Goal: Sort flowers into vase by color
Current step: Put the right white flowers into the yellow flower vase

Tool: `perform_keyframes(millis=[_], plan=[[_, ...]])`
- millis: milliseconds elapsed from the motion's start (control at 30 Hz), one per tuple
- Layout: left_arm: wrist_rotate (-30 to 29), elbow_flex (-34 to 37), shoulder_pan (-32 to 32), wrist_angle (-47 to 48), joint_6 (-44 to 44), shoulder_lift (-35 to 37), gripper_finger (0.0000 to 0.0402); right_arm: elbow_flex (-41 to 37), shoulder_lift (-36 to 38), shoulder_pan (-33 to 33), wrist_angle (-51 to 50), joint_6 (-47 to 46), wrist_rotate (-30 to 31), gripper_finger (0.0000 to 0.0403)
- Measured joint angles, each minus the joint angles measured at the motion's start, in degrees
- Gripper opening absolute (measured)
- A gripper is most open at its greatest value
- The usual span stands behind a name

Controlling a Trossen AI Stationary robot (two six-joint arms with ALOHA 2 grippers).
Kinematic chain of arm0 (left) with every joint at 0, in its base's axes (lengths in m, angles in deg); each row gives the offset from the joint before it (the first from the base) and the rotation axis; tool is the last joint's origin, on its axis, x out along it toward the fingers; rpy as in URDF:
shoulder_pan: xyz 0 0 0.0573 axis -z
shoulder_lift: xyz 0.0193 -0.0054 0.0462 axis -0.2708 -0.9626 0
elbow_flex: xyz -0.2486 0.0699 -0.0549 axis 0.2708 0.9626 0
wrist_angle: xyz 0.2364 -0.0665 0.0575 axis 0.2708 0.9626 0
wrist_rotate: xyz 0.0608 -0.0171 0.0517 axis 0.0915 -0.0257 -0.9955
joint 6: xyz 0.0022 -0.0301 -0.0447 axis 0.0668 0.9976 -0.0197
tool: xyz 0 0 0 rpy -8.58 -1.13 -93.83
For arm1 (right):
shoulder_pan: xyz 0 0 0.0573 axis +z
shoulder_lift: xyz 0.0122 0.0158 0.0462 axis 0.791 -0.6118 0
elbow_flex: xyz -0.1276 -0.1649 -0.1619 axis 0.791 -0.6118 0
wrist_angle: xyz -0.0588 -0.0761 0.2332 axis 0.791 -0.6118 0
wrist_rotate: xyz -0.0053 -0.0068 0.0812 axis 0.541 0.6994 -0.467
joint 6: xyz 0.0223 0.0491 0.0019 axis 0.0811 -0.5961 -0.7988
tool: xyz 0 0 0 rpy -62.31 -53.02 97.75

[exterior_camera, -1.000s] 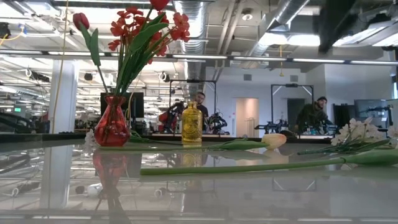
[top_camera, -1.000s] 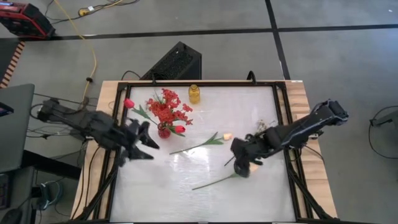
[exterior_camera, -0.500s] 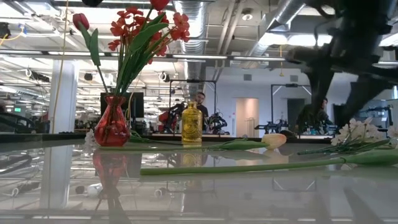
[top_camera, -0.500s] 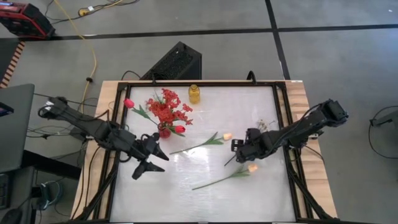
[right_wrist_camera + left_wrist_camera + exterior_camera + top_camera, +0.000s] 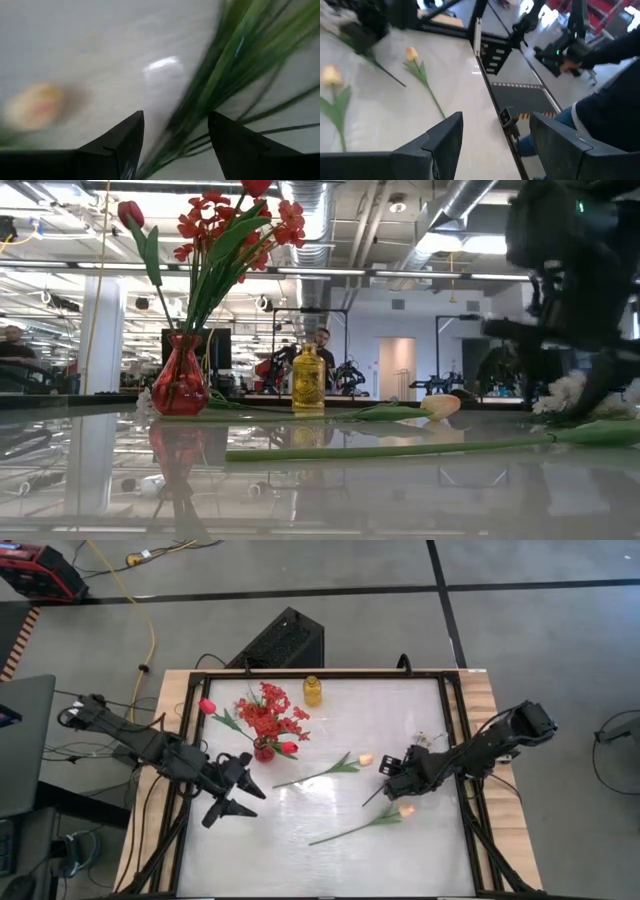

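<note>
High view: the red vase (image 5: 263, 750) stands at the table's (image 5: 330, 860) far left and holds red sprays (image 5: 268, 712) and red tulips (image 5: 207, 706). A small yellow bottle (image 5: 312, 690) stands near the far edge. Two cream-yellow tulips lie flat mid-table, one (image 5: 365, 758) farther back, the other (image 5: 405, 810) nearer the front. The left gripper (image 5: 236, 795) hangs over the table's left part, fingers part open, nothing between them. The right gripper (image 5: 393, 777) is low at the white spray (image 5: 428, 741), on the right.

Low view: the vase (image 5: 181, 385) and the bottle (image 5: 307, 379) stand upright; a tulip's stem (image 5: 400, 448) lies across the foreground. The right arm's dark bulk (image 5: 575, 280) hangs over the white blossoms (image 5: 565, 392). People show in the room behind.

Left wrist view: fingers (image 5: 445, 140) apart and empty; both tulips (image 5: 411, 53) lie ahead; a person's dark sleeve (image 5: 615, 95) is beside the table.

Right wrist view: fingers (image 5: 127, 137) apart, with green stems (image 5: 220, 95) running between and past them, not clamped; a cream tulip head (image 5: 35, 106) lies off to one side.
</note>
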Motion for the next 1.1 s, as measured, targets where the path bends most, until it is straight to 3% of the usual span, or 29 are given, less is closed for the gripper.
perform_keyframes(millis=[200,367,467,733,833,933,1033,1100], plan=[[-8.42,-0.02,-0.05,-1.50,0.06,2.22,0.0218,-1.19,-3.88,-1.88,2.25,3.09,-1.07,0.0209],[-13.51,-0.02,-0.06,-1.62,1.95,3.96,0.0218,-1.51,-0.93,-1.90,0.66,6.50,0.79,0.0100],[-16.00,-0.02,-0.06,-1.68,3.82,4.63,0.0218,-1.68,3.80,-2.22,-2.53,7.14,6.31,0.0032],[-21.43,-0.02,-0.06,-1.54,7.69,4.13,0.0218,-1.28,23.86,-8.21,-2.77,19.11,23.97,0.0036],[-21.66,-0.02,-0.06,-2.59,8.89,3.64,0.0218,-0.44,31.15,-11.46,0.70,30.04,30.92,0.0033],[-21.78,-0.01,-0.06,-4.48,9.13,3.54,0.0218,0.02,37.36,-14.88,12.13,49.52,34.59,0.0032],[-21.32,0.00,-0.01,-7.84,7.79,3.29,0.0218,0.04,41.12,-18.77,29.03,74.31,32.32,0.0035],[-19.63,0.00,-0.02,-11.33,6.60,3.31,0.0218,0.06,42.25,-21.59,39.34,90.26,26.20,0.0036]])
